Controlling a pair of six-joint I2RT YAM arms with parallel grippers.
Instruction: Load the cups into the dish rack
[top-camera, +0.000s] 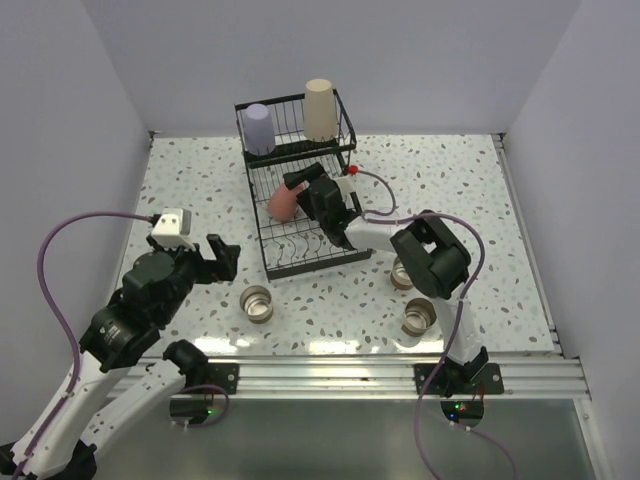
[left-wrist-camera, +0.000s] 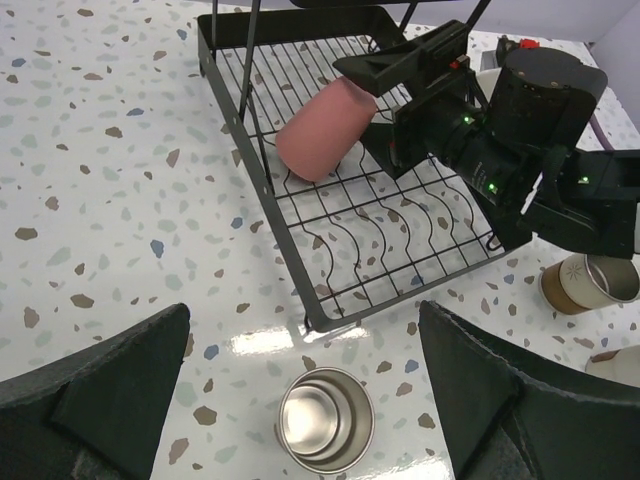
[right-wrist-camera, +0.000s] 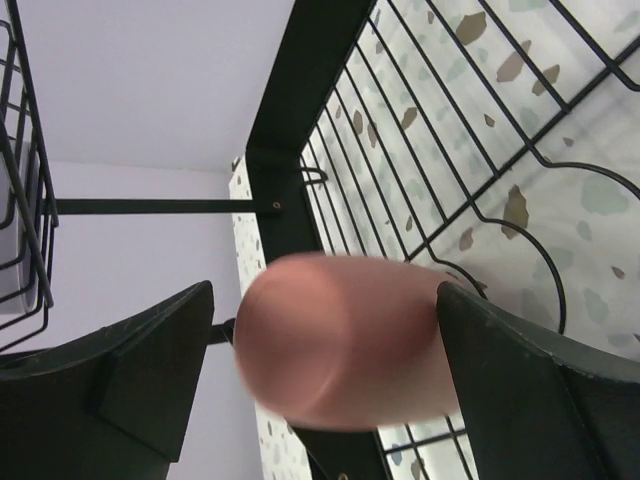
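From the top view, I count two cups already loaded. The lavender cup (top-camera: 258, 128) and the beige cup (top-camera: 320, 110) stand mouth-down in the upper basket of the dish rack (top-camera: 262, 250). The red-pink cup (top-camera: 282, 203) lies tilted on the lower tray, with the right fingers (top-camera: 300, 182) at its upper end. Three short metallic cups (top-camera: 258, 303) wait upright on the table (top-camera: 190, 180) in front of the rack, one on the left arm's side and two on the right's. I see no clear glass anywhere.

In the left wrist view, the left fingers (left-wrist-camera: 120, 390) are spread wide with nothing between them. They hover above one metallic cup (left-wrist-camera: 322, 420), just off the rack's near corner. The right arm's body lies across the tray's right half, so I judge that space blocked for now.

In the right wrist view, the red-pink cup (right-wrist-camera: 340, 340) sits blurred between the right fingers (right-wrist-camera: 130, 370). A sliver of gap shows on one side, so I read them as released rather than clamped. The tray wires run close behind the cup. By my judgement, three cups are left to load.
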